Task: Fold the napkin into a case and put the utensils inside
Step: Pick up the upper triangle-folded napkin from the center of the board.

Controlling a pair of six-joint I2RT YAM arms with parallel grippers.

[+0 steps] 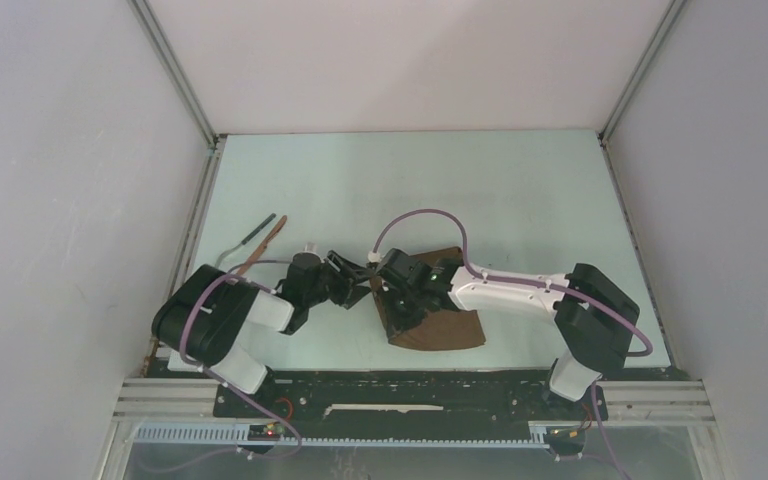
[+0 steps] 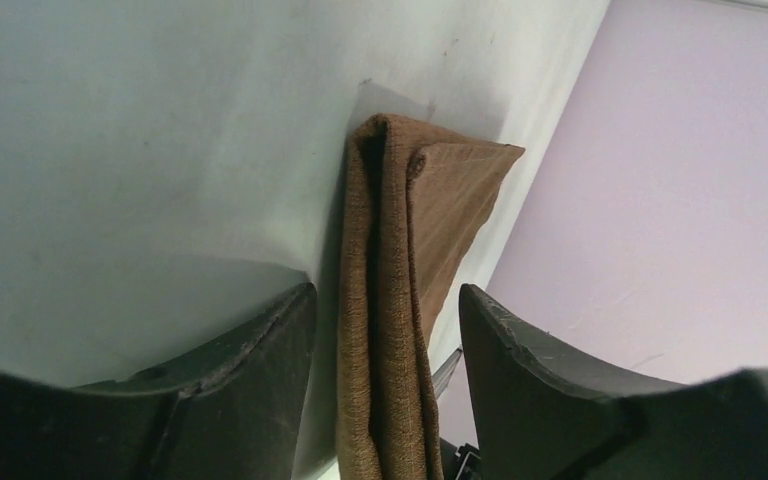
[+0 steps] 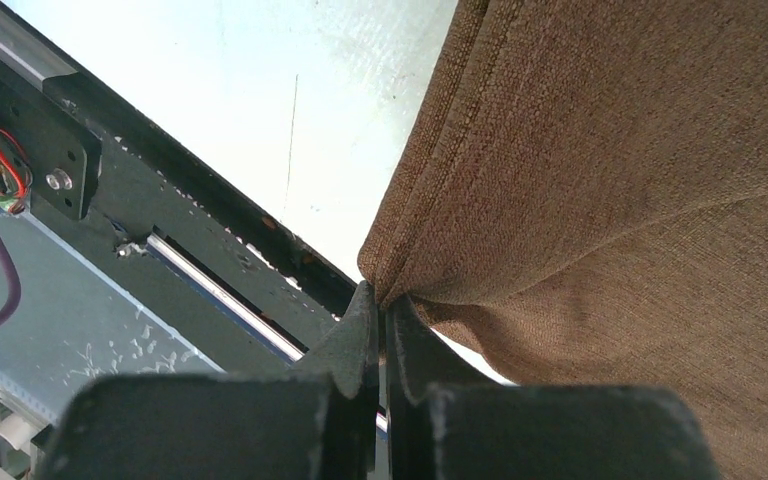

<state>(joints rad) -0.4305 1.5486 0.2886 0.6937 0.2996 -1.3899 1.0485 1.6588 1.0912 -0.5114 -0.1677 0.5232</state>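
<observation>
- Near the middle of the tabletop (image 1: 360,180), close to its near edge, the napkin (image 1: 445,322) is laid as a broad, folded, dark brown packet, wider at the near end than at the far end.
- At the napkin's left side the two arms are brought together: the left gripper (image 1: 358,285) is reached in from the left, and the right gripper (image 1: 400,295) is held over the left part of the cloth.
- In the left wrist view a layered, folded edge of the napkin is seen standing between the two dark fingers (image 2: 260,380). The jaws are spread, and a gap is visible between the cloth and each finger, so nothing is pinched there.
- In the right wrist view the right gripper is pressed together on a hemmed edge of the napkin. The cloth is pinched between the fingertips and spreads up and to the right from that point.
- The utensils are found at the far left of the tabletop, well apart from the napkin. The fork (image 1: 258,229), with a dark handle and pale tines, is laid slantwise, and the reddish-brown knife (image 1: 265,245) is laid just beside it on its right.
- A purple cable (image 1: 430,213) is looped above the right arm.
- Beyond the tabletop's near edge, a black rail (image 3: 160,200) and red wires (image 3: 5,160) are shown in the right wrist view.
</observation>
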